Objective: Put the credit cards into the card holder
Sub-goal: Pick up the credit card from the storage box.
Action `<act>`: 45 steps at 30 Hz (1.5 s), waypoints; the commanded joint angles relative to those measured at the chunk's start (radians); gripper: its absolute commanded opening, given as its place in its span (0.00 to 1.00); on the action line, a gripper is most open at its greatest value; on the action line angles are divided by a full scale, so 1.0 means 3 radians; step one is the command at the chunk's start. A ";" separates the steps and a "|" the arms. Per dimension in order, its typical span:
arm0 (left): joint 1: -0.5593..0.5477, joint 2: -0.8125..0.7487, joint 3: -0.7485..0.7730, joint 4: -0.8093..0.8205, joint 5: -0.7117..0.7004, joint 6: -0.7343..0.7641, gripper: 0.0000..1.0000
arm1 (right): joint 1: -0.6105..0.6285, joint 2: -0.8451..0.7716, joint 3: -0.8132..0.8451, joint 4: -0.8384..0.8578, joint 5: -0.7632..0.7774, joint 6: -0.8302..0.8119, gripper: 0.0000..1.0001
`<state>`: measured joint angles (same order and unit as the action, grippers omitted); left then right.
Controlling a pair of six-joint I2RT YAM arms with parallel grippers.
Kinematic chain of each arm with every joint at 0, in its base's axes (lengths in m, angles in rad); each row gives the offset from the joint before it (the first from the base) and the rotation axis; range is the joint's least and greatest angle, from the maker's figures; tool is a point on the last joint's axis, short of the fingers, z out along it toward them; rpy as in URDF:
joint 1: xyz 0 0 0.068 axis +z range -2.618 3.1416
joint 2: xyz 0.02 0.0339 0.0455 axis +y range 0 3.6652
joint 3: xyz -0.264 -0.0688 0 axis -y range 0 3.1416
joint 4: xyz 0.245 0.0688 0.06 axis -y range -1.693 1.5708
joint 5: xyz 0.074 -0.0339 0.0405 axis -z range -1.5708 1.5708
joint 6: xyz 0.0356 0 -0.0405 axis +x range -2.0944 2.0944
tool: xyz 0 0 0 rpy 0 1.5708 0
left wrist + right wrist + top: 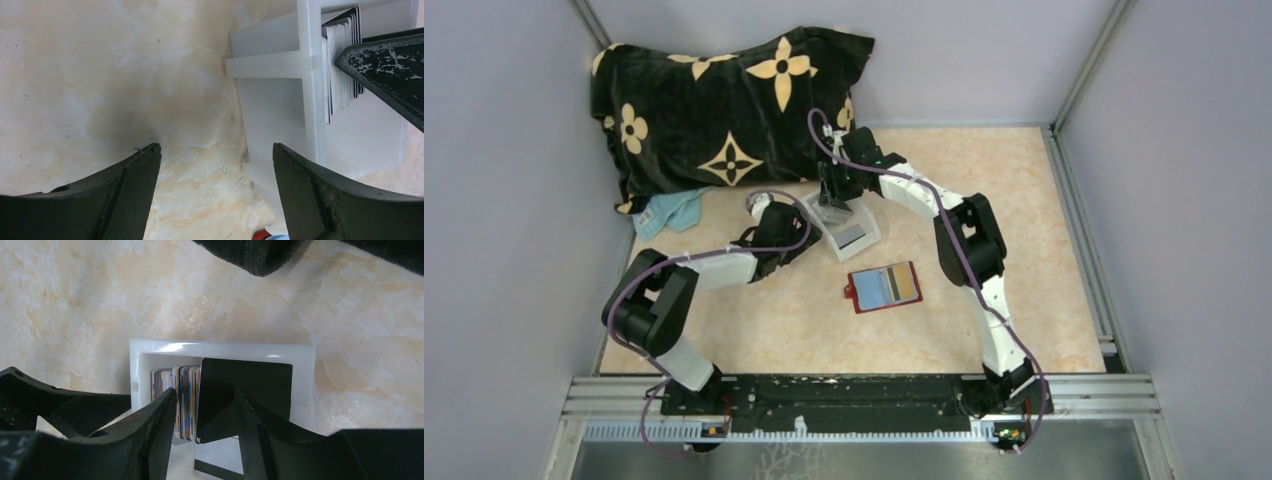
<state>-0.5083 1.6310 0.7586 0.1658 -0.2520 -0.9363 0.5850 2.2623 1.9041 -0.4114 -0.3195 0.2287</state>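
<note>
Several credit cards [186, 390] stand in the white tray [220, 346], straddled by the half-closed right claw [205, 395], grip unclear; the left claw [216, 147] gapes empty. Pinching several could spill extras before the nearby card holder [853, 293].

So our two arms, left arm [724, 268] and right arm [914, 192], are white shells with chunky black joints, and a purple cable [607, 312] loops along each one. The left gripper [216, 150] has matte black wedge fingers [125, 200]. The right gripper [206, 392] looks scuffed, with paint flecked white just behind the jaw tips.
</note>
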 commanded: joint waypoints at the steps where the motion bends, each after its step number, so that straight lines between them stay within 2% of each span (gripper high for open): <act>1: 0.0022 0.0070 0.0065 0.0006 0.0068 0.0076 0.88 | 0.0019 -0.0196 -0.0035 0.0122 -0.0124 0.0056 0.46; 13: 0.0029 0.0166 0.0094 -0.0003 0.0099 0.0086 0.88 | 0.0034 -0.0295 -0.0051 0.0128 -0.0123 0.0071 0.41; 28: 0.0054 0.0208 0.0085 -0.0035 0.0104 0.0071 0.88 | 0.0044 -0.0385 -0.0065 0.0124 -0.0138 0.0071 0.39; 41: 0.0068 0.0203 0.0076 -0.0053 0.0112 0.0066 0.88 | 0.0069 -0.0450 -0.0134 0.0038 0.0033 -0.0080 0.27; 45: 0.0072 0.0198 0.0077 -0.0063 0.0106 0.0069 0.88 | 0.0081 -0.0455 -0.0115 -0.0016 0.0085 -0.0139 0.20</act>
<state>-0.4969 1.6592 0.7780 0.1879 -0.2310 -0.9222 0.5957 2.2066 1.8713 -0.4194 -0.3164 0.2176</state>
